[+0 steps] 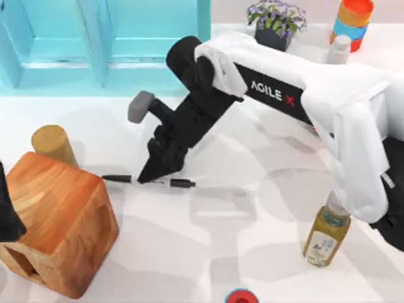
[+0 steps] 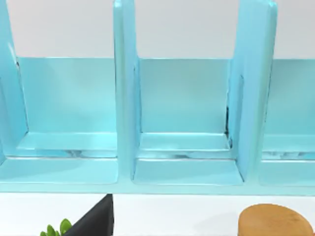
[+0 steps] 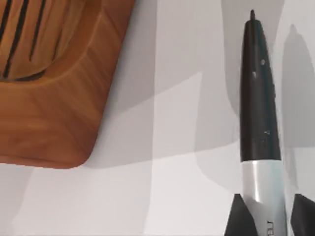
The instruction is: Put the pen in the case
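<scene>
The pen (image 1: 182, 183) lies flat on the white table, left of centre, with black ends and a white barrel. My right gripper (image 1: 149, 179) reaches down from the right and is shut on the barrel's middle. In the right wrist view the black cap (image 3: 258, 98) points away from me, and the dark fingertips (image 3: 238, 219) flank the white barrel (image 3: 263, 191). The light-blue case (image 1: 63, 79) with upright open compartments stands along the back left; the left wrist view faces its compartments (image 2: 182, 98). My left arm (image 1: 5, 211) is parked at the left edge.
A wooden block (image 1: 60, 224) with slots sits at front left, close to the pen's left end, with a wooden cylinder (image 1: 53, 144) behind it. A yellow bottle (image 1: 326, 237) stands front right. A potted plant (image 1: 276, 22), a white bottle (image 1: 339, 49) and an orange-blue container (image 1: 352, 22) line the back right.
</scene>
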`<action>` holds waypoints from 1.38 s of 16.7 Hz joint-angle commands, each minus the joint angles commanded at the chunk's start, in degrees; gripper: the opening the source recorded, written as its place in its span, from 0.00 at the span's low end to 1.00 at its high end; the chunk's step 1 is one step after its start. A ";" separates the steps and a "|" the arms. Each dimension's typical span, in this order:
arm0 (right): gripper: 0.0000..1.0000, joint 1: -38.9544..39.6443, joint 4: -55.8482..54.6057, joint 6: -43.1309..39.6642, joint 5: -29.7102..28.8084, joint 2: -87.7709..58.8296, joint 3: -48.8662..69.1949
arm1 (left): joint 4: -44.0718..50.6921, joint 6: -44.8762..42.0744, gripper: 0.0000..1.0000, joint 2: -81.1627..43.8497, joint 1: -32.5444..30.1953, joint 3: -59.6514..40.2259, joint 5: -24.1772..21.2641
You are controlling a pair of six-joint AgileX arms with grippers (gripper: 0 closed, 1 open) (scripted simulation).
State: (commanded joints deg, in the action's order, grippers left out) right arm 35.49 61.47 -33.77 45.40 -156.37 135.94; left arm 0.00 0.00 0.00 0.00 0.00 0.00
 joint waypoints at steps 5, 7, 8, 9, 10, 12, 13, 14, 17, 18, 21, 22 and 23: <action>0.00 0.12 12.50 0.08 -0.08 -1.55 13.65 | 0.00 0.00 1.00 0.00 0.00 0.00 0.00; 0.00 0.08 17.23 0.15 0.09 -1.91 18.74 | 0.00 0.00 1.00 0.00 0.00 0.00 0.00; 0.00 0.04 19.06 0.15 0.18 -1.95 20.68 | 0.00 0.00 1.00 0.00 0.00 0.00 0.00; 0.00 -0.02 20.39 0.13 0.25 -1.92 22.08 | 0.00 0.00 1.00 0.00 0.00 0.00 0.00; 0.00 -0.08 21.18 0.13 0.29 -1.87 22.88 | 0.00 0.00 1.00 0.00 0.00 0.00 0.00; 0.00 -0.10 21.38 0.14 0.30 -1.85 23.08 | 0.00 0.00 1.00 0.00 0.00 0.00 0.00; 0.00 -0.10 21.38 0.14 0.30 -1.85 23.08 | 0.00 0.00 1.00 0.00 0.00 0.00 0.00; 0.00 -0.01 21.26 0.20 0.30 -1.79 23.04 | 0.00 0.00 1.00 0.00 0.00 0.00 0.00; 0.00 -1.54 21.20 1.97 -1.47 -0.78 23.17 | 0.00 0.00 1.00 0.00 0.00 0.00 0.00; 0.00 -3.02 21.18 3.77 -3.26 0.24 23.19 | 0.00 0.00 1.00 0.00 0.00 0.00 0.00; 0.00 -9.44 21.36 12.83 -12.24 4.56 22.81 | 0.00 0.00 1.00 0.00 0.00 0.00 0.00; 0.00 -12.00 21.55 17.02 -16.34 6.19 22.42 | 0.00 0.00 1.00 0.00 0.00 0.00 0.00; 0.00 -14.68 21.83 21.75 -20.89 7.86 21.81 | 0.00 0.00 1.00 0.00 0.00 0.00 0.00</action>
State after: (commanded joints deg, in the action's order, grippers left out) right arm 20.81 83.30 -12.03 24.51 -148.51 157.76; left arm 0.00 0.00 0.00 0.00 0.00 0.00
